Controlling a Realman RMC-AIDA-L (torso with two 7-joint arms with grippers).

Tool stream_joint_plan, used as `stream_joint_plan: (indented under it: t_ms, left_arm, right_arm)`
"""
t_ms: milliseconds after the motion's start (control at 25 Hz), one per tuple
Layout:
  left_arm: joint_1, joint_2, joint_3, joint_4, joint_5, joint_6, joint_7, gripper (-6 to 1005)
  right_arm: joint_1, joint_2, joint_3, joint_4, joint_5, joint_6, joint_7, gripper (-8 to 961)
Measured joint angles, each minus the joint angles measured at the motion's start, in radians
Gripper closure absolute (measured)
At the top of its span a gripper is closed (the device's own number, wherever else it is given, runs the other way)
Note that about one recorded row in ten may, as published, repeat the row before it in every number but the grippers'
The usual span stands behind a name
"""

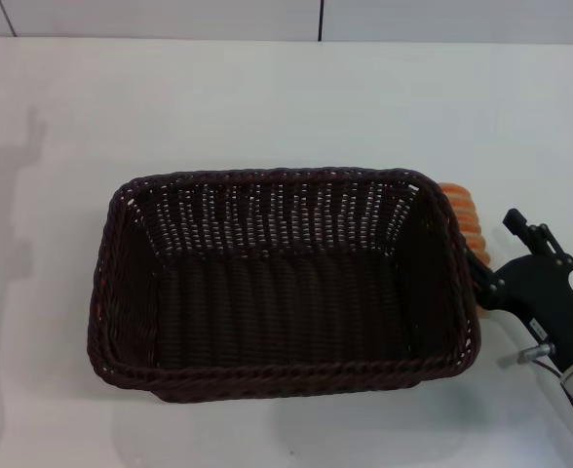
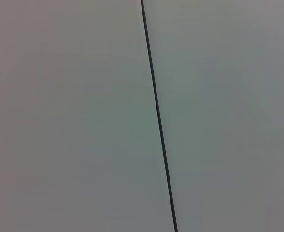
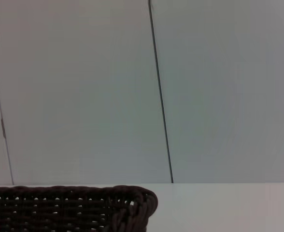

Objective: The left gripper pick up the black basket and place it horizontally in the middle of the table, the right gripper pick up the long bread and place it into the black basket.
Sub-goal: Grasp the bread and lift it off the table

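The black basket point(image 1: 282, 283) lies lengthwise across the middle of the white table point(image 1: 267, 97), and it is empty. Its rim corner also shows in the right wrist view point(image 3: 127, 200). The long bread point(image 1: 461, 213), striped orange and cream, lies on the table just outside the basket's right end, partly hidden behind the rim. My right gripper point(image 1: 491, 242) is at the right edge of the head view, open, with its fingers spread beside the near end of the bread. The left gripper is out of view; its wrist view shows only a wall.
A grey panelled wall with dark vertical seams point(image 2: 156, 111) stands behind the table, and it also shows in the right wrist view point(image 3: 161, 96). Bare tabletop lies to the left of the basket and behind it.
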Motion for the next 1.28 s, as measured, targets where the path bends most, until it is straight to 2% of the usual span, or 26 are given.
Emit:
stream_joint_plan:
  t_ms: [600, 960, 1160, 1280]
  left_arm:
    - [-0.04, 0.0, 0.007, 0.045, 0.0, -0.003, -0.004, 217]
    - [-0.049, -0.001, 0.007, 0.052, -0.001, -0.002, -0.009, 217]
    - [-0.05, -0.002, 0.007, 0.052, 0.0, -0.002, -0.009, 216]
    - [-0.05, -0.002, 0.007, 0.052, 0.0, -0.002, -0.01, 216]
  right_arm:
    - [0.055, -0.003, 0.002, -0.005, -0.001, 0.096, 0.009, 134]
    - [0.083, -0.003, 0.006, -0.003, 0.006, 0.166, 0.014, 171]
    - [0.084, -0.003, 0.006, 0.002, 0.005, 0.166, 0.006, 320]
    - [0.074, -0.002, 0.023, 0.0, 0.006, 0.157, 0.004, 335]
